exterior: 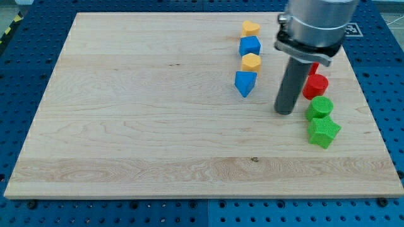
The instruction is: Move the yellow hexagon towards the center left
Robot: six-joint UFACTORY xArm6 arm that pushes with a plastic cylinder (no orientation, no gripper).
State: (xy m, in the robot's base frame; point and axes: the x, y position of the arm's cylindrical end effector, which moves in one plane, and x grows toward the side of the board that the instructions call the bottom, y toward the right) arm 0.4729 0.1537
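The yellow hexagon (pixel 251 62) lies in a column of blocks right of the board's middle, near the view's top. Above it is a blue block (pixel 250 45), and above that a yellow heart-like block (pixel 250 28). Below it is a blue triangle-like block (pixel 245 82). My tip (pixel 285 111) stands on the board to the right of and below the yellow hexagon, apart from it, with a gap to the blue triangle-like block.
A red cylinder (pixel 315 85) sits right of my rod, with another red block mostly hidden behind the rod. A green cylinder-like block (pixel 320 107) and a green star-like block (pixel 324 132) lie right of my tip. The wooden board (pixel 139 113) rests on a blue perforated table.
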